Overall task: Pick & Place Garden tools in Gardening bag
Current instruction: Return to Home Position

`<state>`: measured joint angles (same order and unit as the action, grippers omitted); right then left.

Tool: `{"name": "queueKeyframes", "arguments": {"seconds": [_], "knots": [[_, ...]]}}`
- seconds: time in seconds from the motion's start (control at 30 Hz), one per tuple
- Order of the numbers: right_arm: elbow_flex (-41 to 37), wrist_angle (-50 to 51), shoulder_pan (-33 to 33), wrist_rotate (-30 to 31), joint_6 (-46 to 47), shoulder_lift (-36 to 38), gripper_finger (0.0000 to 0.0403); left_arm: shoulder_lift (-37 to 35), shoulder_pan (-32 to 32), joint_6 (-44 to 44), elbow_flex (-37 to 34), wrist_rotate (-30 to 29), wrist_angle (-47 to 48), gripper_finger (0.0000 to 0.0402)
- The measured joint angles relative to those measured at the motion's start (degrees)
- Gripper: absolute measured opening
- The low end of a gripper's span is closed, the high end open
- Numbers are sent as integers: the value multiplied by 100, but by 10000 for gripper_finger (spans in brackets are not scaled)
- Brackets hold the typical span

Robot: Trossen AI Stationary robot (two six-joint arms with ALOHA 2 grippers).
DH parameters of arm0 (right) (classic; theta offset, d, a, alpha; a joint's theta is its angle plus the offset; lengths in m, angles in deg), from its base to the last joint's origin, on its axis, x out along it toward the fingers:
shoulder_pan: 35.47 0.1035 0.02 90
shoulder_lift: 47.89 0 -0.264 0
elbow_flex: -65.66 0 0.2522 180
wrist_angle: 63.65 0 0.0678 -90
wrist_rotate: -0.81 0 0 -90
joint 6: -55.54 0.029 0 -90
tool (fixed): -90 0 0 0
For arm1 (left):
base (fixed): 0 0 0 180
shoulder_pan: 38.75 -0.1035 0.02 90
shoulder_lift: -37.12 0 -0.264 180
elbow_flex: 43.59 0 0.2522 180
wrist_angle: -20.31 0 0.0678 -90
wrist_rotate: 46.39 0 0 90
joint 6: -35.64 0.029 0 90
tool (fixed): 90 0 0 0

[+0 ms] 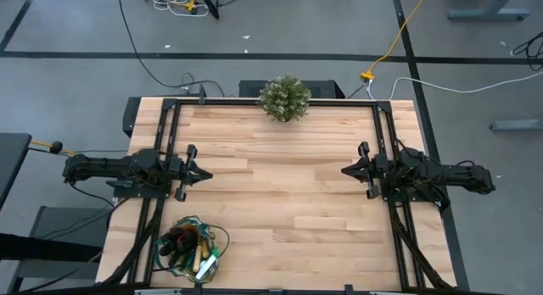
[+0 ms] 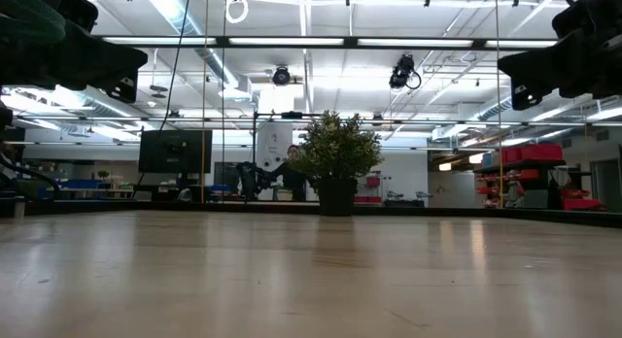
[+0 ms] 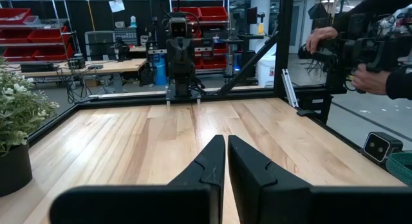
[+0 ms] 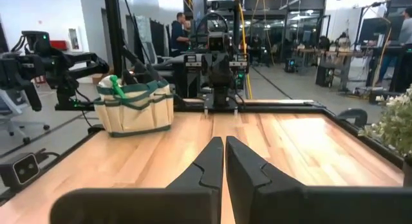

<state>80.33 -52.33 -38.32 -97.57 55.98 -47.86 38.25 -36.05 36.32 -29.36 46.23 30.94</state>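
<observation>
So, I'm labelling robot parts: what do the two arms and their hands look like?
The left arm and right arm are black and chunky, trailing dark cables. Left hand and right hand each have two black wedge-shaped fingers.

Robot lab in a workshop hall
Red storage bins [image 3: 16, 18] on shelves, long ceiling lights [image 2: 321, 42], a yellow cable [image 1: 368, 75] on the grey floor [image 1: 297, 24].

Bag at the corner, plant at the far edge
The bag [image 1: 193, 247], with tools [image 1: 188, 240] in it, stands on the table [image 1: 280, 202] at its near left corner. The plant [image 1: 284, 98] sits mid far edge. The left gripper [image 1: 204, 172] and right gripper [image 1: 348, 170] face each other from opposite sides.
</observation>
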Motion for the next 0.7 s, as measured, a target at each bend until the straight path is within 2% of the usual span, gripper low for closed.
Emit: {"name": "queueKeyframes", "arguments": {"seconds": [0.3,0.7], "knots": [[0,103,2,297,114,0,20,0,0,0,0,0,0,25],[0,105,2,303,-62,-1,20,-1,0,0,0,0,0,25]]}}
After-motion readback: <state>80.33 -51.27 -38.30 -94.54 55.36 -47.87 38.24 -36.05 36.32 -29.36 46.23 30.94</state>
